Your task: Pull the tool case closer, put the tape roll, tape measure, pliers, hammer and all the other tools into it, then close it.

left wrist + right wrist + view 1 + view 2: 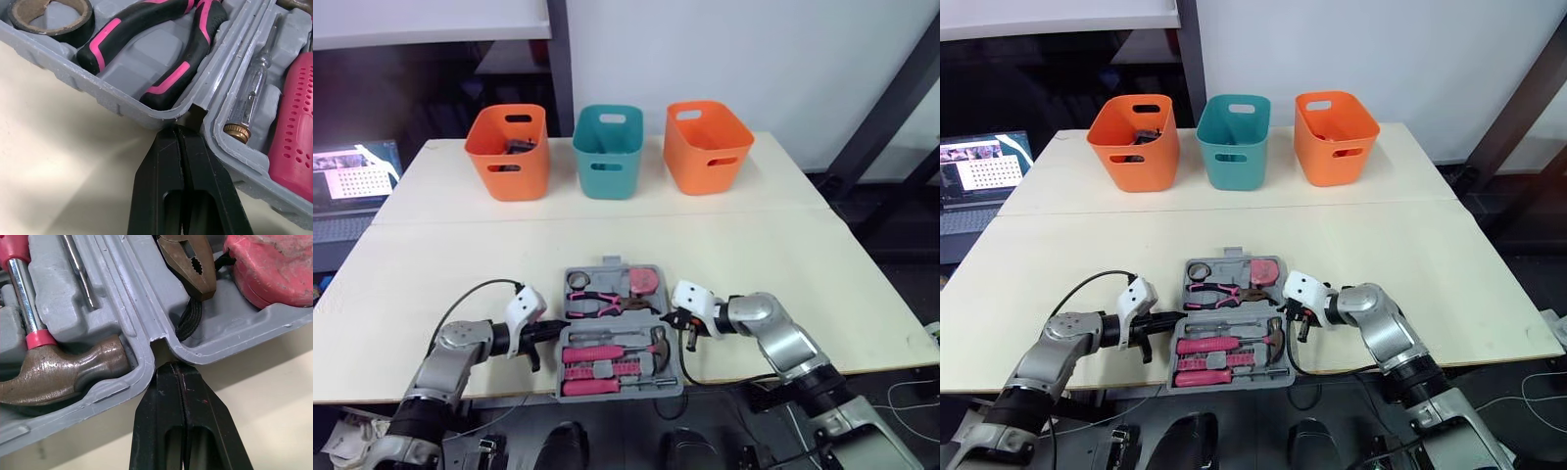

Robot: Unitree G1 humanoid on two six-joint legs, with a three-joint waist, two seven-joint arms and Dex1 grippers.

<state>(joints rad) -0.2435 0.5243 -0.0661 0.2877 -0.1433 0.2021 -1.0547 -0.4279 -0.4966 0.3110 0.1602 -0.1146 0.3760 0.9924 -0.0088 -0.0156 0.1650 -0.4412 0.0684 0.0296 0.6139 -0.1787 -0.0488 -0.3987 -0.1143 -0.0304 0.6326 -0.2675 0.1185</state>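
Note:
The grey tool case (607, 272) lies open near the table's front edge. Its far half holds the tape roll (578, 281), the pink-handled pliers (607, 304) and the pink tape measure (645, 281). The near half holds the hammer (617, 351) and screwdrivers. My left gripper (551, 331) is shut, its tip (180, 129) touching the hinge notch on the case's left side. My right gripper (668, 319) is shut too, with its tip (176, 366) at the hinge notch on the right side, beside the hammer head (63, 377).
Three bins stand in a row at the back: an orange bin (509, 152), a teal bin (608, 152) and another orange bin (707, 147). A laptop (357, 176) sits off the table's left. The case reaches slightly past the table's front edge.

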